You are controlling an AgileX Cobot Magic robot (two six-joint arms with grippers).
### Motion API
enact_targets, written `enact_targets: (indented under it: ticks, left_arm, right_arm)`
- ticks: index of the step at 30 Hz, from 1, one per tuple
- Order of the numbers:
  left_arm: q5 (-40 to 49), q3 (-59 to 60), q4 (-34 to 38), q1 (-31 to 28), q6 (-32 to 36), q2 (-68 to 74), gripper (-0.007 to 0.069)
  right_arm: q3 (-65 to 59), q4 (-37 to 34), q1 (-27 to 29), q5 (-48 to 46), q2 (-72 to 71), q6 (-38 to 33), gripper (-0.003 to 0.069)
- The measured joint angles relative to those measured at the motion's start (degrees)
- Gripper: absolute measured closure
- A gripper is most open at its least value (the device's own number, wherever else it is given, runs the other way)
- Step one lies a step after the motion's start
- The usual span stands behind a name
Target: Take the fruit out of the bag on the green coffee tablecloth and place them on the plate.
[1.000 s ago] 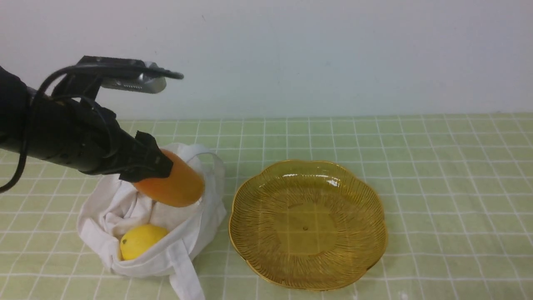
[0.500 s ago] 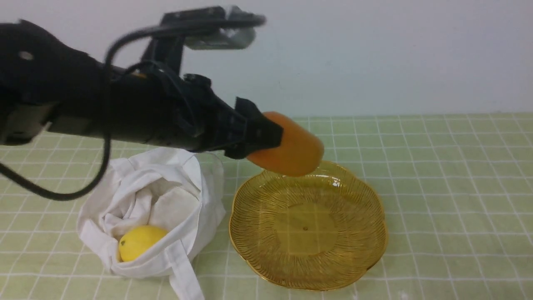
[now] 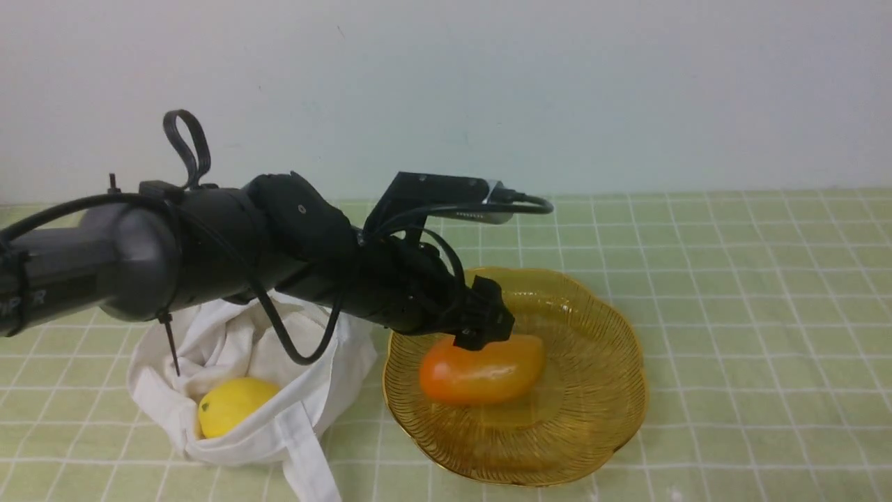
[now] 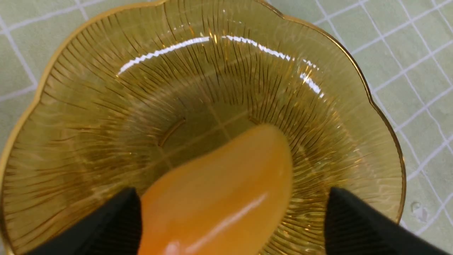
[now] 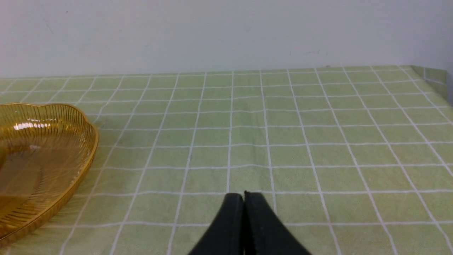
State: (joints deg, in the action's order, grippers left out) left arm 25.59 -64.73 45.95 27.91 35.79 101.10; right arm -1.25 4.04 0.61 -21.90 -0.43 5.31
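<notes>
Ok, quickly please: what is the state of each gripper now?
Left gripper: open, jaws wide around the mango on the plate.
Right gripper: shut, holding nothing.

A plain pale wall [image 3: 627, 90] stands along the whole far side, from left to right. A tiny dark mark [image 3: 339, 30] sits high on it, somewhat left of the middle.

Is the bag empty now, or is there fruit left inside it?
Not empty. The yellow lemon lies inside the open mouth of the white bag; only the orange mango is on the plate.
</notes>
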Motion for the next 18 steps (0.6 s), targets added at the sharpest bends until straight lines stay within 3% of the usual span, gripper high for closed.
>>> enact_targets:
  ticks: [5, 9, 13, 14, 15, 16, 18]
  left_arm:
    - [1.5, -0.5, -1.5, -0.5, 3.0, -1.9, -0.0057]
    - [3.6, -1.2, -3.7, -1.6, 2.9, -6.2, -0.0008]
    - [6.0, -1.7, -8.1, -3.8, 0.6, -16.4, 0.0194]
    - [7.7, -1.7, -10.6, -5.1, -1.4, -21.4, 0.0347]
    - [8.8, -1.8, -12.2, -5.8, -2.6, -24.6, 0.044]
    - [8.8, -1.8, -12.5, -5.9, -2.6, -25.2, 0.0457]
    - [10.9, -1.8, -15.9, -7.2, -5.2, -31.5, 0.0571]
  right_arm:
    - [0.0, 0.0, 0.0, 0.0, 0.0, 0.0, 0.0674]
    - [0.0, 0.0, 0.0, 0.0, 0.0, 0.0, 0.0674]
    - [0.0, 0.0, 0.0, 0.0, 0.0, 0.0, 0.0674]
    - [0.0, 0.0, 0.0, 0.0, 0.0, 0.0, 0.0674]
    - [0.0, 0.0, 0.0, 0.0, 0.0, 0.0, 0.0674]
    - [0.0, 0.0, 0.0, 0.0, 0.0, 0.0, 0.0674]
    - [0.0, 0.0, 0.0, 0.0, 0.0, 0.0, 0.0674]
